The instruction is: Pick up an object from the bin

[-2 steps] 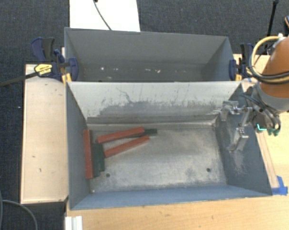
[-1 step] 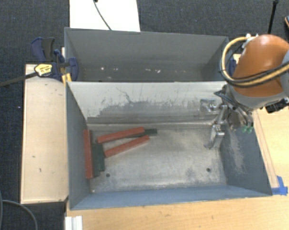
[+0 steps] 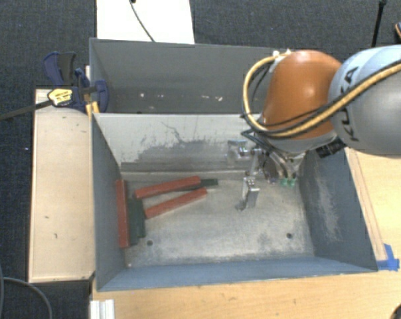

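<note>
Claw (image 3: 245, 201) hangs low over the bare floor of the bin (image 3: 253, 244). Its tip is close to or touching the floor, cannot tell which. Cannot tell if the claw is spread or pressed together; it looks empty.

Candidate things all lie to the view's left of the claw. Two slanted bars with dark ends lie side by side, the upper red bar (image 3: 167, 188) and the lower red bar (image 3: 175, 203). Their nearest ends are a little apart from the claw. Farther from the claw, along the bin's left wall, a third red bar (image 3: 123, 212) lies lengthwise with a dark block (image 3: 136, 221) touching it.

Progress: judged early, nothing grasped or lifted. Left to do: bring the claw over one thing, probably a nearer slanted bar, grip it, raise it clear of the bin.
</note>
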